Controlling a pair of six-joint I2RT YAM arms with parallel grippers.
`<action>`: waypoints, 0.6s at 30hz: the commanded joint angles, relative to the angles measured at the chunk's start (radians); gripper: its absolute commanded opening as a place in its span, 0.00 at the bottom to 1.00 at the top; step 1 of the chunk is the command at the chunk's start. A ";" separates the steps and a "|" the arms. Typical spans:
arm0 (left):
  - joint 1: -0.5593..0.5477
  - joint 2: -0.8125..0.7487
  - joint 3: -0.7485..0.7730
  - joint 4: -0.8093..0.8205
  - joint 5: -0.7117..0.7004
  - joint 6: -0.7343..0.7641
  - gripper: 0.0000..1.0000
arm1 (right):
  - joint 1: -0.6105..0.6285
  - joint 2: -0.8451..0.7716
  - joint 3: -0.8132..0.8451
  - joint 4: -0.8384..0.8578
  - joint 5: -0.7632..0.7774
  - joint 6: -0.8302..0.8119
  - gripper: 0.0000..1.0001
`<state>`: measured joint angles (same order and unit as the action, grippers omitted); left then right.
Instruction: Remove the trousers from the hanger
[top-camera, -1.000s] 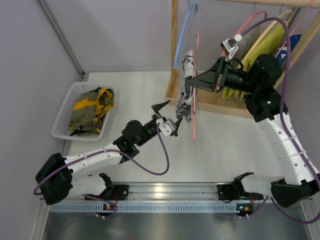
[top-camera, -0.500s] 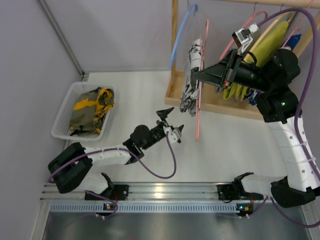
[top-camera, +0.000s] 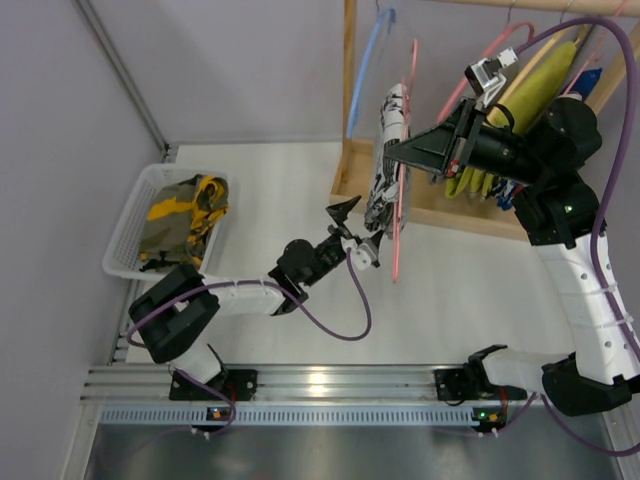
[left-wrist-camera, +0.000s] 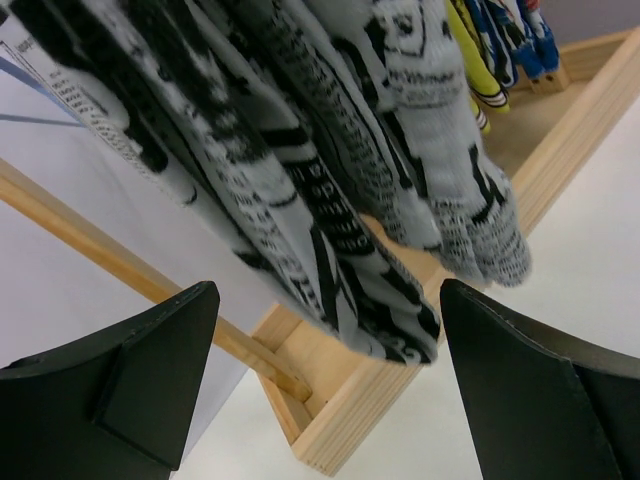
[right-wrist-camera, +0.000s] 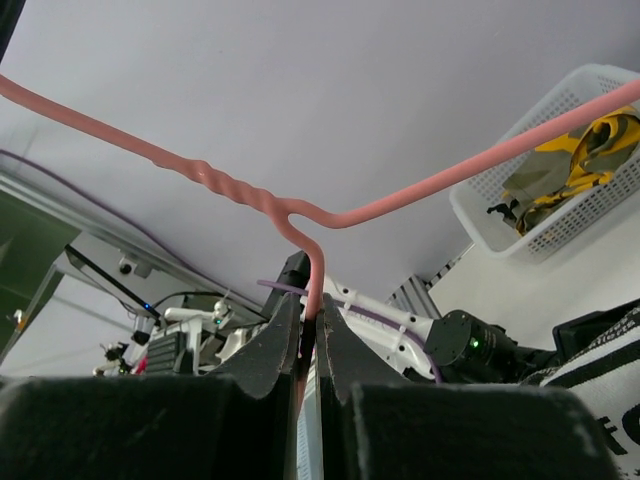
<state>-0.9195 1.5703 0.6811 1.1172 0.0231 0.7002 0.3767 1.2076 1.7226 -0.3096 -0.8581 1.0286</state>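
The black-and-white printed trousers (top-camera: 384, 160) hang folded over the thin pink-red wire hanger (top-camera: 403, 170), held up in the air in front of the wooden rack. My right gripper (top-camera: 398, 150) is shut on the hanger's neck, and the right wrist view shows the wire (right-wrist-camera: 312, 275) pinched between the fingers. My left gripper (top-camera: 358, 222) is open just below the trousers' lower end. In the left wrist view the trousers (left-wrist-camera: 330, 170) hang above and between the spread fingers (left-wrist-camera: 150, 370), apart from them.
A wooden rack (top-camera: 352, 90) with a tray base (left-wrist-camera: 350, 400) stands behind. On it hang a light blue hanger (top-camera: 368, 65), a thicker salmon hanger (top-camera: 490, 55) and yellow and blue clothing (top-camera: 530, 95). A white basket (top-camera: 125, 225) with olive-and-yellow clothing stands at the left.
My right gripper lifted the hanger and trousers up and right, then held still. My left arm reached forward and down, bringing its open gripper under the trousers' lower end.
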 joint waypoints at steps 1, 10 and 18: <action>-0.005 0.037 0.070 0.118 -0.012 -0.045 0.99 | -0.001 -0.046 0.046 0.144 0.007 -0.048 0.00; -0.022 0.105 0.144 0.148 -0.075 -0.051 0.98 | -0.004 -0.046 0.052 0.139 0.007 -0.045 0.00; 0.021 0.157 0.206 0.162 -0.176 -0.031 0.93 | -0.010 -0.049 0.080 0.101 0.014 -0.062 0.00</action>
<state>-0.9215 1.7271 0.8478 1.1793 -0.1093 0.6662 0.3733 1.2072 1.7226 -0.3462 -0.8562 1.0225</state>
